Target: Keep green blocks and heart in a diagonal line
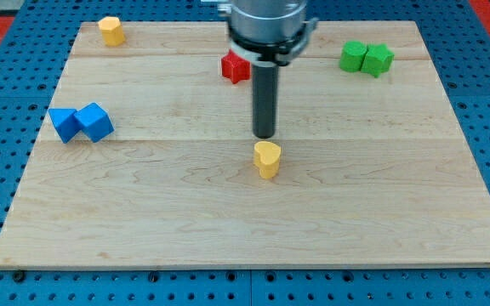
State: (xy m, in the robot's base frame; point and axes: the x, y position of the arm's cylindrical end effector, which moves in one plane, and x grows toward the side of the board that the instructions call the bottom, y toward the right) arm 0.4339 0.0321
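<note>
Yellow heart point(267, 158) upright, just below my tip point(264, 136).

Yellow heart point(267, 158), green blocks point(366, 58), pale wooden board point(381, 212)

The middle of the wooden board point(228, 221) is occupied by my tip point(264, 135), with the yellow heart point(267, 159) just below it. Passage towards the view's top is narrowed by the red block point(235, 66) beside the rod. The top right is blocked by the touching green cylinder point(353, 56) and green star-like block point(378, 59). The view's left is obstructed by two touching blue blocks point(81, 123), the top-left corner by a yellow block point(111, 31).
</note>
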